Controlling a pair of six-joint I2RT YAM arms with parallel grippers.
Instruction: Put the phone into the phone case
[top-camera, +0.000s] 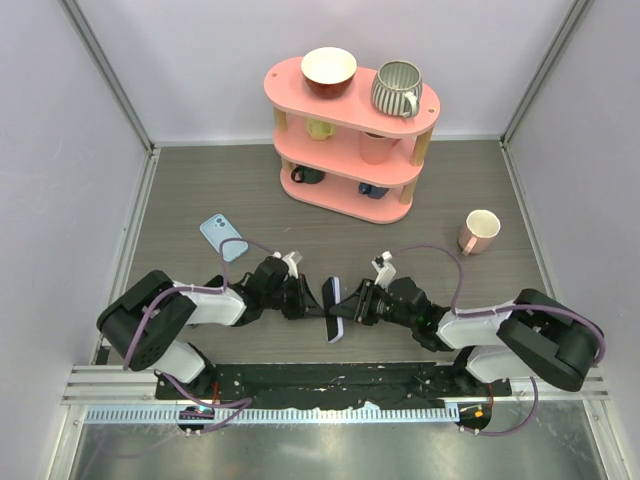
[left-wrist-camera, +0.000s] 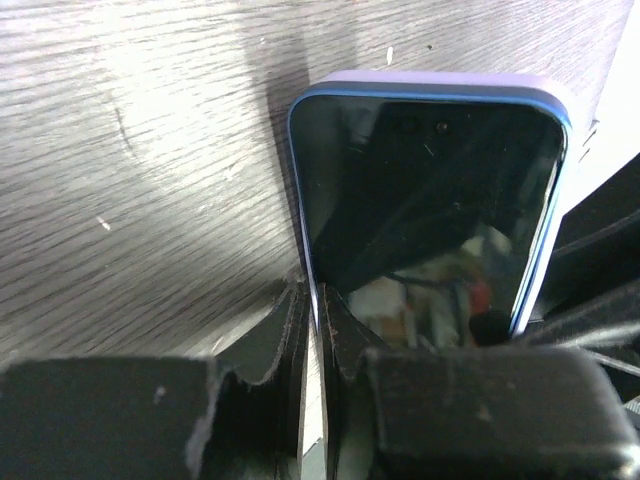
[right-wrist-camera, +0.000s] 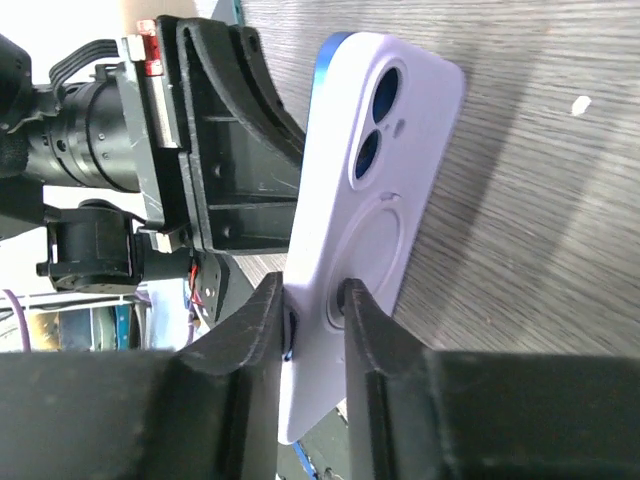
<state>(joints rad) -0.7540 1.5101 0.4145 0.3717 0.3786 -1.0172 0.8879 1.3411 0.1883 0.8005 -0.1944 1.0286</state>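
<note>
The phone case (right-wrist-camera: 372, 235) is lilac, the phone (left-wrist-camera: 430, 200) blue-edged.

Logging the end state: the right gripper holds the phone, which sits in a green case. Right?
Not quite: the case is lavender, not green, as the right wrist view shows. The right gripper does hold the phone.
</note>
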